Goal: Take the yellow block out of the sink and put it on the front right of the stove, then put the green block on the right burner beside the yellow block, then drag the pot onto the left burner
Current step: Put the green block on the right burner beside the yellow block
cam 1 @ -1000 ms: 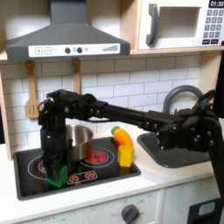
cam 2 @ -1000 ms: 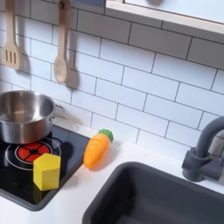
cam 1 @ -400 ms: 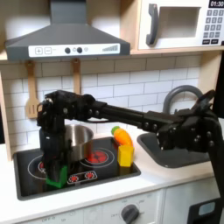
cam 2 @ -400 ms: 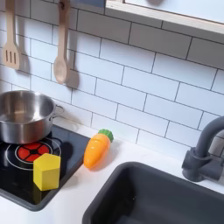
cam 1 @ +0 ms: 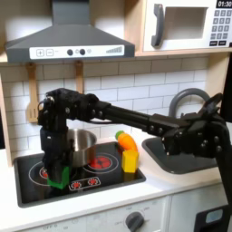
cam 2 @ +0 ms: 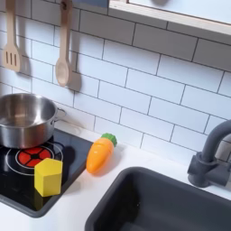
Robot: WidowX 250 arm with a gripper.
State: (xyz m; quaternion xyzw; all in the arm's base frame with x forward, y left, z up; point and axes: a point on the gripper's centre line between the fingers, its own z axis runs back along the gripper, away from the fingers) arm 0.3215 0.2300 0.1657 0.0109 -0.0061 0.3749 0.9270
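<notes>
In the first exterior view my gripper point(cam 1: 58, 178) hangs over the left burner point(cam 1: 38, 169) of the black stove point(cam 1: 120, 174). It is shut on the green block point(cam 1: 55, 184), which sits just above the cooktop. The yellow block point(cam 1: 130, 160) point(cam 2: 48, 177) stands upright on the stove's front right corner, beside the right burner point(cam 1: 101, 163) point(cam 2: 30, 159). The steel pot point(cam 1: 82, 145) point(cam 2: 23, 118) rests at the back of the stove point(cam 2: 76, 150), behind the right burner.
An orange carrot toy point(cam 1: 125, 140) point(cam 2: 99, 154) lies just right of the stove. The dark sink point(cam 1: 178, 162) point(cam 2: 153, 206) with its grey faucet point(cam 1: 186, 98) point(cam 2: 211, 155) is further right. Wooden utensils point(cam 2: 62, 52) hang on the tiled wall.
In the first exterior view the arm has risen slightly and the green block has come up a little with the gripper. Pot, yellow block and carrot toy have not moved.
</notes>
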